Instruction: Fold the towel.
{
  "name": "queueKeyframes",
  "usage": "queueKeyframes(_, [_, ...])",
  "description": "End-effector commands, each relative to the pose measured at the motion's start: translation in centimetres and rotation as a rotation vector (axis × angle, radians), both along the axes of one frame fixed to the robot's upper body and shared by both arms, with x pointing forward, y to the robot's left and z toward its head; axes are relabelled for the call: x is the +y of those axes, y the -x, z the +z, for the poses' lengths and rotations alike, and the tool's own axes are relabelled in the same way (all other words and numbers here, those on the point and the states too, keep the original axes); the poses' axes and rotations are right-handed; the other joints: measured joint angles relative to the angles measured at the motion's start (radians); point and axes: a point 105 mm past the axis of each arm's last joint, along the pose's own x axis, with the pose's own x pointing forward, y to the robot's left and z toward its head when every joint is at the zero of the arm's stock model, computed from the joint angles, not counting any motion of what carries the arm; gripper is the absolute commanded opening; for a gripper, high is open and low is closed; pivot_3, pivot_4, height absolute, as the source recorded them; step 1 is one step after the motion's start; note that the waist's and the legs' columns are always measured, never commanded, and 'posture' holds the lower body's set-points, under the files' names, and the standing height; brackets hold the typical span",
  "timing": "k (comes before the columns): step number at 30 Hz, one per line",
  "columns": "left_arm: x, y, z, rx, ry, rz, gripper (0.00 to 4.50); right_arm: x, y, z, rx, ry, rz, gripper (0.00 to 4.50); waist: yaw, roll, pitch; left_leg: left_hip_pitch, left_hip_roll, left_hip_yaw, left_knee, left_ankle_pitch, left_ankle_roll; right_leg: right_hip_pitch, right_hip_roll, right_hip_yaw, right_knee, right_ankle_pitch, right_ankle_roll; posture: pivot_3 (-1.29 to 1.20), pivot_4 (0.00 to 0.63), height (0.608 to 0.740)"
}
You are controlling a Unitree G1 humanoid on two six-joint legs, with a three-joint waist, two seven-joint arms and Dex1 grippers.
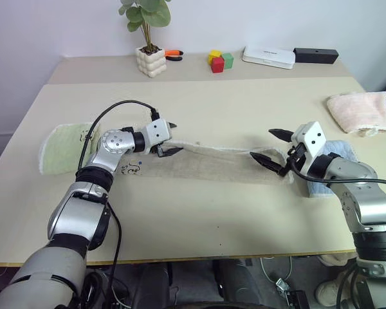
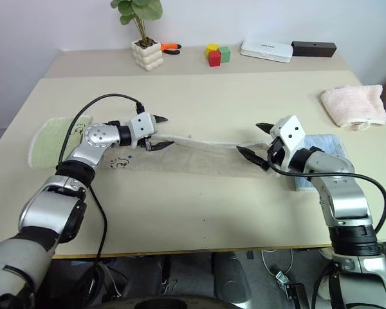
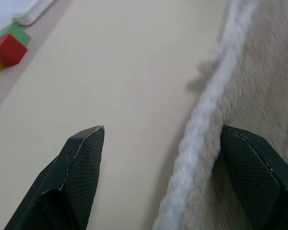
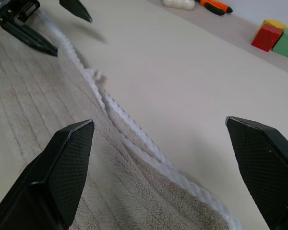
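I work over a wide beige table (image 1: 199, 212) that stands against a white wall (image 1: 64, 26). Behind it, toward 12 o'clock, a second narrow beige surface (image 1: 103, 64) carries the small things: a potted plant (image 1: 148, 38) in a white bumpy pot, an orange-handled tool (image 1: 174, 55) just beside the pot, three colour blocks (image 1: 220, 60) in yellow, red and green, a flat white box (image 1: 269, 56) and a black bar (image 1: 316, 55).

The towel (image 1: 206, 161) lies in the middle of the table as a long flat band, running from 9 o'clock to 3 o'clock, with its whitish edging on the far side and a small dark logo (image 1: 132, 169) near its left end.

My left gripper (image 1: 168, 138) is released, the jaws wide apart; in the left wrist view one finger (image 3: 252, 163) is over the cloth and the other over the bare table, with the edging between them. My right gripper (image 1: 271, 145) is also released, jaws wide, at the right end of the towel, holding nothing.

A pale green towel (image 1: 64, 147) lies at 9 o'clock, partly under my left arm. A light blue towel (image 1: 338, 158) lies at 3 o'clock under my right arm, and a pink towel (image 1: 360, 111) lies at 2 o'clock, well apart from the work.
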Motion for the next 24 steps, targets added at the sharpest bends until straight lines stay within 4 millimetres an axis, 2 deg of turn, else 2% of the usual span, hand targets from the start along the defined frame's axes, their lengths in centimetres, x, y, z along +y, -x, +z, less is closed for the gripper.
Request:
queueKeyframes(1, [0.5, -0.6, 1.3, 0.05, 0.064, 0.03, 3.84, 0.7, 0.2, 1.7, -0.078, 0.0, 0.019, 4.47, -0.002, 0.0, 0.0, 0.0, 0.0, 0.0, 0.0, 0.0, 0.0, 0.0, 0.0, 0.0, 0.0, 0.0, 0.0, 0.0, 0.15, 0.74])
queueKeyframes(3, [1.3, -0.7, 0.2, 0.061, -0.002, 0.068, 3.84, 0.7, 0.2, 1.7, -0.081, 0.0, 0.016, 4.47, -0.004, 0.0, 0.0, 0.0, 0.0, 0.0, 0.0, 0.0, 0.0, 0.0, 0.0, 0.0, 0.0, 0.0, 0.0, 0.0, 0.15, 0.74])
queueKeyframes(5, [1.7, -0.8, -0.1, 0.06, -0.018, 0.088, 3.84, 0.6, 0.2, 1.7, -0.085, 0.003, 0.012, 4.47, -0.003, 0.0, 0.0, 0.001, 0.0, 0.0, 0.0, 0.0, 0.0, 0.0, 0.0, 0.0, 0.0, 0.0, 0.0, 0.0, 0.15, 0.74])
queueKeyframes(9, [1.8, -1.4, 1.4, 0.066, 0.077, 0.127, 3.84, 0.7, 0.1, 1.7, -0.091, 0.003, 0.008, 4.47, 0.001, 0.0, 0.0, 0.0, 0.0, 0.0, 0.0, 0.0, 0.0, 0.0, 0.0, 0.0, 0.0, 0.0, 0.0, 0.0, 0.15, 0.74])
queueKeyframes(13, [2.8, -2.1, 2.9, 0.056, 0.162, 0.193, 3.84, 0.6, -0.7, 1.9, -0.116, 0.018, -0.028, 4.47, 0.0, 0.0, 0.0, 0.0, 0.0, 0.0, 0.0, 0.0, 0.0, 0.0, 0.0, 0.0, 0.0, 0.0, 0.0, 0.0, 0.15, 0.74])
queueKeyframes(16, [3.4, -1.9, 3.2, 0.078, 0.202, 0.194, 3.84, -0.1, -1.6, 1.9, -0.137, 0.051, -0.079, 4.47, -0.003, 0.0, 0.0, 0.0, 0.0, 0.0, 0.0, 0.0, 0.0, 0.0, 0.0, 0.0, 0.0, 0.0, 0.0, 0.0, 0.15, 0.74])
queueKeyframes(24, [5.0, -1.8, 4.0, 0.111, 0.298, 0.232, 3.84, -2.1, -3.4, 0.5, -0.192, 0.325, -0.154, 4.47, -0.002, 0.0, 0.0, 0.0, 0.0, 0.0, 0.0, 0.0, 0.0, 0.0, 0.0, 0.0, 0.0, 0.0, 0.0, 0.0, 0.15, 0.74])
